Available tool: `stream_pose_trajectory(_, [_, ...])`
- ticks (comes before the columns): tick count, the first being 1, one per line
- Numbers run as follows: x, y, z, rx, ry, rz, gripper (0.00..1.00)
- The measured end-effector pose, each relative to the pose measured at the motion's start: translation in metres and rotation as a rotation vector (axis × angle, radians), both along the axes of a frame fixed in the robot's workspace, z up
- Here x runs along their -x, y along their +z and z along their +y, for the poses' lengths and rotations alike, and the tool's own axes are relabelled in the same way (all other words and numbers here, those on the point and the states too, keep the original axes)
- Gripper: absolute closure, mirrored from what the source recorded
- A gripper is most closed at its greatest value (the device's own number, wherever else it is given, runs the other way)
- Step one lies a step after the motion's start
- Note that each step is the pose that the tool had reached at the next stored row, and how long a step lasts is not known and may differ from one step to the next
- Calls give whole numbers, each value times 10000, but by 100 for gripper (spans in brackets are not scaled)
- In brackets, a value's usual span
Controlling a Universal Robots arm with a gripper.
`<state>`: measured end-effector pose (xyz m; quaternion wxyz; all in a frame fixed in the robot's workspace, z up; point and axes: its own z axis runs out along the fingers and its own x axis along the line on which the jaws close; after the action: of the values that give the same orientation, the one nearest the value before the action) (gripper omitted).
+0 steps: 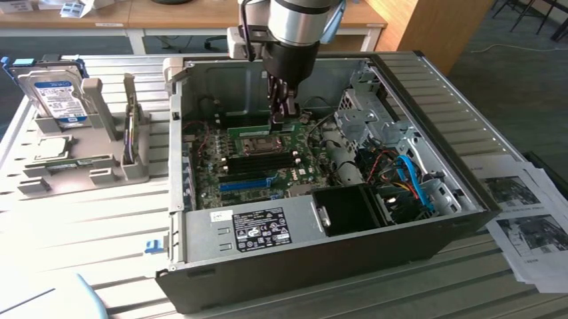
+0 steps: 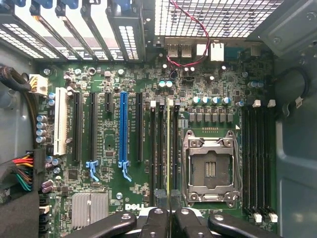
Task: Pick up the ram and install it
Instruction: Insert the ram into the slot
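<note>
This is looking like a lab or office workroom: an opened computer case point(image 1: 355, 259) is sitting on a slatted white surface point(image 1: 89, 226), wooden desks point(image 1: 177, 13) are standing behind, and printed sheets point(image 1: 523, 199) are lying nearby.

I see hard light bleaching the slatted table point(image 1: 80, 226) on the exterior view's left, the computer case point(image 1: 355, 259) interior in shade, its vent grille point(image 2: 218, 15) glaring white.
</note>
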<state>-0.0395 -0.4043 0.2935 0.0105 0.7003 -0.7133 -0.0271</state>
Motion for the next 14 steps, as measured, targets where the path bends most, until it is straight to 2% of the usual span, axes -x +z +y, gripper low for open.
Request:
stream_pose_trajectory(8, [0,-19,0,0,0,-1,89])
stream_pose_trajectory(9, [0,-100,0,0,0,-1,89])
stream_pose_trajectory(14, [0,-149,0,-1,1,-1,89])
